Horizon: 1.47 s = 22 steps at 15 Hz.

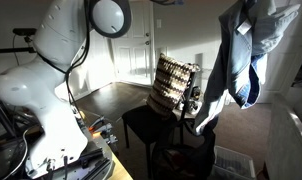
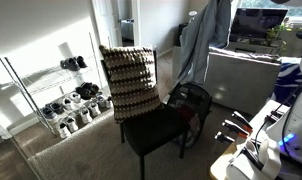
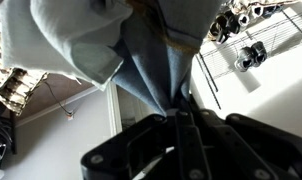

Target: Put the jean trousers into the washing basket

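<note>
Tool [image 3: 181, 118] at the bottom of the wrist view, its fingers pinched together on a gathered fold of the jean trousers [image 3: 151, 50], which fan out from the grip as pale blue denim with a whitish inner patch.

In both exterior views the jean trousers [image 1: 246, 50] [image 2: 206, 45] hang full length in the air from near the top of the frame, legs dangling. The washing basket [image 2: 191, 89], a black soft hamper with a thin wire rim, stands on the floor below and slightly to one side of them. The lowest leg end comes close to the rim; whether it touches cannot be told.

Judged from this, the pick-up and lift are done. What is left is to bring the garment over the basket mouth, lower it so the legs pile inside, and let go.

A black chair [image 2: 156, 130] stands just beside the basket, with a brown-and-cream woven object [image 2: 129, 80] propped against its back. Both sit near the hanging legs and could snag them. A wire shoe rack [image 2: 51, 95] lined with shoes stands against the far wall, well apart. The white robot arm [image 1: 51, 70] fills the near side of an exterior view.
</note>
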Available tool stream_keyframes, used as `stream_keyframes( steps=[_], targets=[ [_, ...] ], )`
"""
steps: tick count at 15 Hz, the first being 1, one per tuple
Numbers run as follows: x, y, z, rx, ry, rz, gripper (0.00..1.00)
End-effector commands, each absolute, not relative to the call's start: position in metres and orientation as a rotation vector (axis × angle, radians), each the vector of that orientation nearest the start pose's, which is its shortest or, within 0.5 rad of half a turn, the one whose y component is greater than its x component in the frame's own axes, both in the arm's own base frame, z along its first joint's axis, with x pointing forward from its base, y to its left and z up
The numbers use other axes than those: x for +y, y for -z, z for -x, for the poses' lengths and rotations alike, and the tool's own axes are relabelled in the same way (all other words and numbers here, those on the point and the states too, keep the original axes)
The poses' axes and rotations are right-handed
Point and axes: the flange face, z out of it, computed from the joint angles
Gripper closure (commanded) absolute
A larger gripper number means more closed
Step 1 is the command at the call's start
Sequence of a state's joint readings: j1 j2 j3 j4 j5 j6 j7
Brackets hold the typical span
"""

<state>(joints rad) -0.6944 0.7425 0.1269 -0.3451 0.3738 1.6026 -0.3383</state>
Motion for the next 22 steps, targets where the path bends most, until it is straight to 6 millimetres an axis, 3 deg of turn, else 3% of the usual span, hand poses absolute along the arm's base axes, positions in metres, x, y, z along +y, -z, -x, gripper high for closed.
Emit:
stream_keyframes(
  steps=[1,10,16,17,22],
  targets=[
    [-0.396,-0.772,-0.546,0.193,1.126,2.859,1.00],
    [-0.395,-0.866,-0.461,-0.157,1.431,2.929,1.00],
    [-0.373,-0.908,-0.399,-0.599,1.436,2.962,1.00],
    [-0.367,-0.911,-0.390,-0.670,1.397,2.967,1.00],
    [-0.283,-0.928,-0.403,-0.967,1.244,2.919,1.00]
  ],
)
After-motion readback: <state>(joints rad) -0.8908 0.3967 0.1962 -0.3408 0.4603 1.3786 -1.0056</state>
